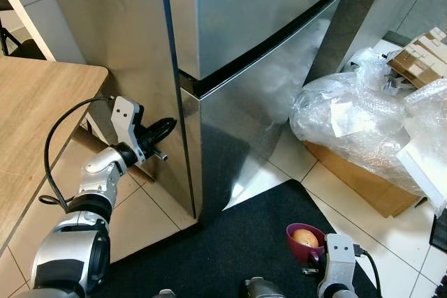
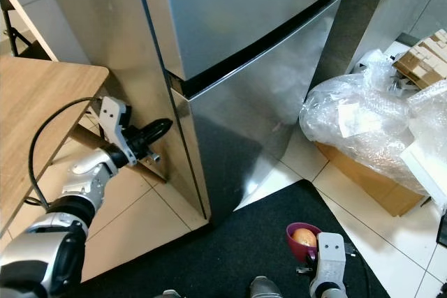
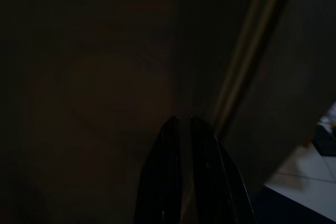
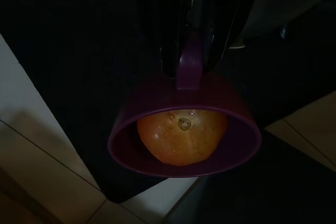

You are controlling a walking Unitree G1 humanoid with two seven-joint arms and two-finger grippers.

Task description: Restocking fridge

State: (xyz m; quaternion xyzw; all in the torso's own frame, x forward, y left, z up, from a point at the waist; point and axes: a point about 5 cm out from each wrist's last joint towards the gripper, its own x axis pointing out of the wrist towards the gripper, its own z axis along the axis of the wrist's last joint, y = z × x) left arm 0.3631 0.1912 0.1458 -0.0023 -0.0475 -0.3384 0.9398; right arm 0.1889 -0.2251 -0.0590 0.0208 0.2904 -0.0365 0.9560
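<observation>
Reaching from the lower left of the frame, the left gripper (image 1: 165,128) holds its two black fingers pressed together, their tips at the left side wall of the steel fridge (image 1: 265,40), just short of its front corner edge. In the left wrist view the paired fingers (image 3: 191,182) point at that dark panel; whether they touch it cannot be told. A black cable (image 1: 59,130) loops from the wrist over the corner of the wooden table (image 1: 35,123), which fills the left edge and leaves only a narrow strip of tiled floor (image 1: 147,214) between it and the fridge.

Both fridge doors are closed, the dark seam between upper and lower door running diagonally across the centre. Before the lower door, a black mat (image 1: 244,242) covers the floor, an open patch in the lower middle of the frame.

At the bottom right, the right gripper (image 4: 195,51) pinches the handle of a purple cup (image 1: 304,239), held over the mat. An orange fruit (image 4: 182,136) sits inside the cup.

Right of the fridge, a heap of clear plastic wrap (image 1: 363,116) lies on a cardboard box (image 1: 363,179), crowding the tiles at the right edge.
</observation>
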